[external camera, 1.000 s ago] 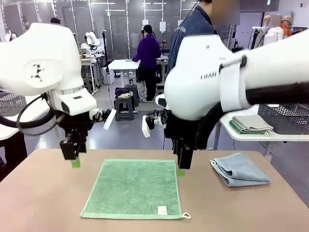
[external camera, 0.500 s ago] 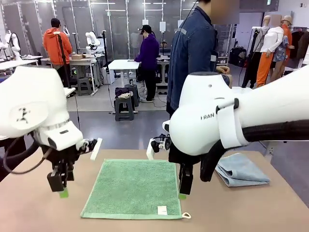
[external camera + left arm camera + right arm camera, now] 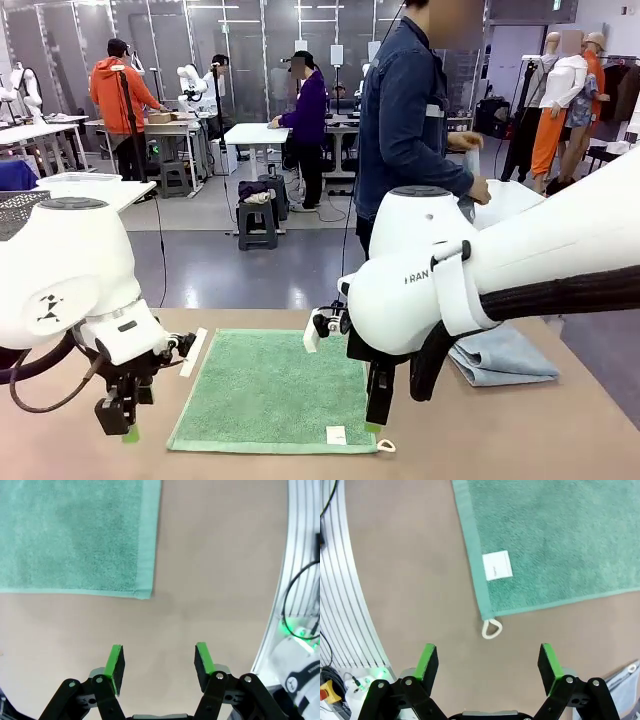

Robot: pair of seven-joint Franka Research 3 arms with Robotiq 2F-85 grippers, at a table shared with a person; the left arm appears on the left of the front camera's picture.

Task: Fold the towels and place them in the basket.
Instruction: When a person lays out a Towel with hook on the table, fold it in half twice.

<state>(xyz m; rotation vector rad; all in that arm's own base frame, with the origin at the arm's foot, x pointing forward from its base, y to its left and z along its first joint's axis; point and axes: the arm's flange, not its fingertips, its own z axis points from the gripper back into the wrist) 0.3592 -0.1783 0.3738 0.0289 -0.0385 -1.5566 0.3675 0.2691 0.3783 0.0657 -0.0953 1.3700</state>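
Note:
A green towel [image 3: 270, 390] lies flat in the middle of the table, with a white tag [image 3: 497, 565] and a corner loop [image 3: 491, 628] at its near right corner. A light blue towel [image 3: 505, 355] lies folded at the right. My left gripper [image 3: 124, 428] hangs low just outside the green towel's near left corner [image 3: 145, 592]; it [image 3: 160, 662] is open and holds nothing. Just above the loop corner, my right gripper [image 3: 373, 420] stands open and empty over bare table [image 3: 490, 662]. The lattice wall of a dark basket [image 3: 15, 208] shows on a side table at far left.
A person in a denim jacket [image 3: 405, 120] stands at the table's far side, turned right, hands [image 3: 478, 188] busy at a white side table. Bare brown tabletop [image 3: 80, 460] runs left of and in front of the green towel. An edge of the light blue towel [image 3: 627, 672] shows beside my right gripper.
Both arms have come down, mostly straight, toward the table. The towels have not moved.

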